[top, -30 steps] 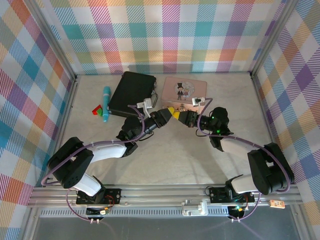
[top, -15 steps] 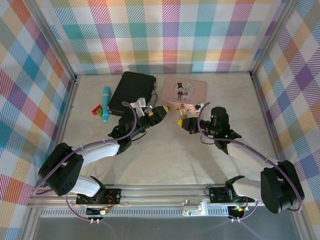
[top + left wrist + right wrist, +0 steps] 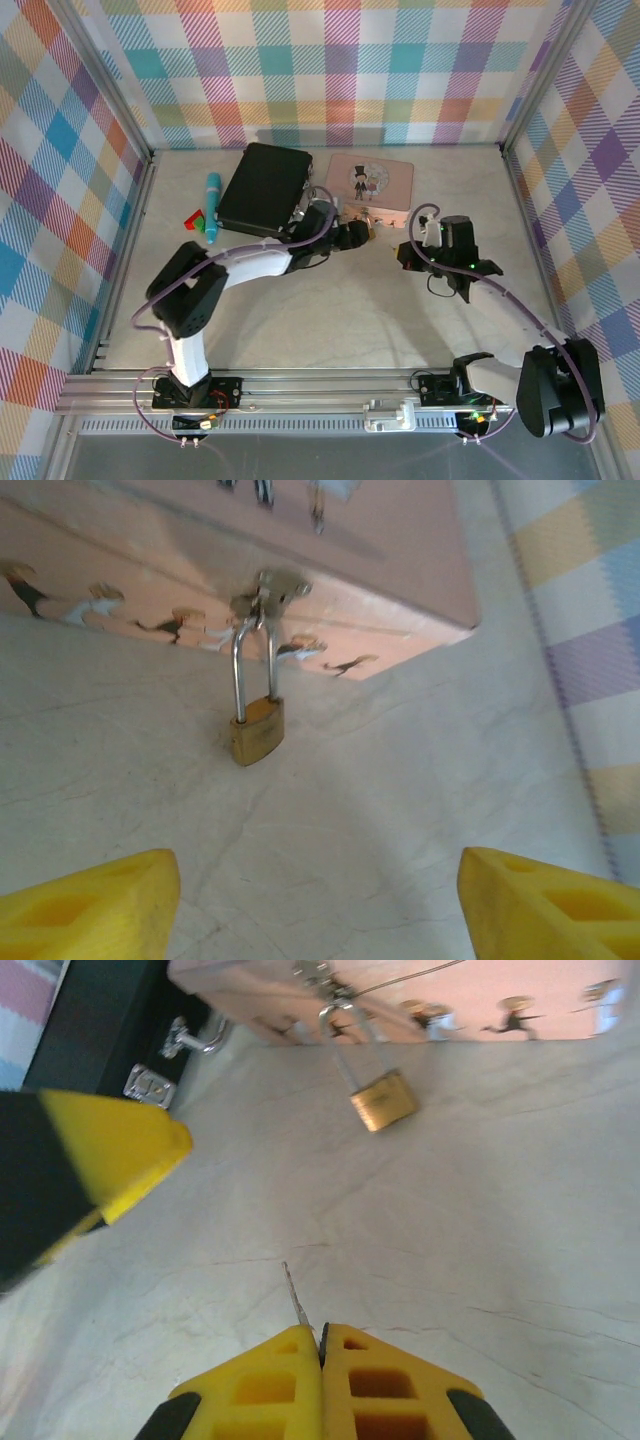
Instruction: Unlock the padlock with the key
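A small brass padlock [image 3: 257, 730] hangs by its thin silvery shackle from the latch of the pink picture tin [image 3: 380, 540] and rests on the table. My left gripper [image 3: 320, 910] faces it from a short way off, open, with bare table between its yellow fingers [image 3: 90, 910]. From above, the left gripper [image 3: 355, 236] sits just left of the padlock [image 3: 373, 227]. My right gripper [image 3: 321, 1332] is shut on the key [image 3: 296, 1300], whose thin blade sticks out forward. The padlock [image 3: 383, 1100] lies well ahead of it. The right gripper [image 3: 403, 252] is to the padlock's right.
A black case [image 3: 262, 188] with metal latches [image 3: 150, 1085] lies left of the pink tin [image 3: 372, 180]. A teal pen [image 3: 212, 205] and a small red and green piece [image 3: 196, 220] lie further left. Checked walls surround the table.
My left gripper has come down towards the padlock. My right gripper has drawn back to the right with the key, away from the padlock.
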### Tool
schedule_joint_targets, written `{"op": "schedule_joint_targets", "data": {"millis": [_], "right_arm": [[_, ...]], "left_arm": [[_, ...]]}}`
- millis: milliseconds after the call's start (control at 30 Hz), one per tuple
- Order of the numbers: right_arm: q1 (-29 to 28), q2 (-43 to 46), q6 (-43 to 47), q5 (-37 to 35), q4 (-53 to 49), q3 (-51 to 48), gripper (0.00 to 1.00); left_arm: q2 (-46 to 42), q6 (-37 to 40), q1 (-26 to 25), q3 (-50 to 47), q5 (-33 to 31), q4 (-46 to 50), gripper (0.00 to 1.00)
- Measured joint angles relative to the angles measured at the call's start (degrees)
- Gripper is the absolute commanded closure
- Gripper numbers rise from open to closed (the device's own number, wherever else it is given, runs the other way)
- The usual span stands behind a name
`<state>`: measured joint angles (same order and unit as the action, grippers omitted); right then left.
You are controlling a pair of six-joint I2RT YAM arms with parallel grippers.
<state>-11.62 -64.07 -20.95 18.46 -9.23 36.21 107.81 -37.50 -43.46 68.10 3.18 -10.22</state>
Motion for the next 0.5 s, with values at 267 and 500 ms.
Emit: {"op": "schedule_joint_targets", "data": {"millis": [267,500], "right_arm": [[5.4,2.4,0.9,1.8,-1.9,-1.0,1.00],[5.7,3.0,0.9,4.2,-2.0,-1.3,1.00]], "left_arm": [[14.3,1.1,-1.9,11.8,-6.8,7.1,0.32],[19.6,1.1,-2.2,19.8,-10.6,7.3,0.40]]}}
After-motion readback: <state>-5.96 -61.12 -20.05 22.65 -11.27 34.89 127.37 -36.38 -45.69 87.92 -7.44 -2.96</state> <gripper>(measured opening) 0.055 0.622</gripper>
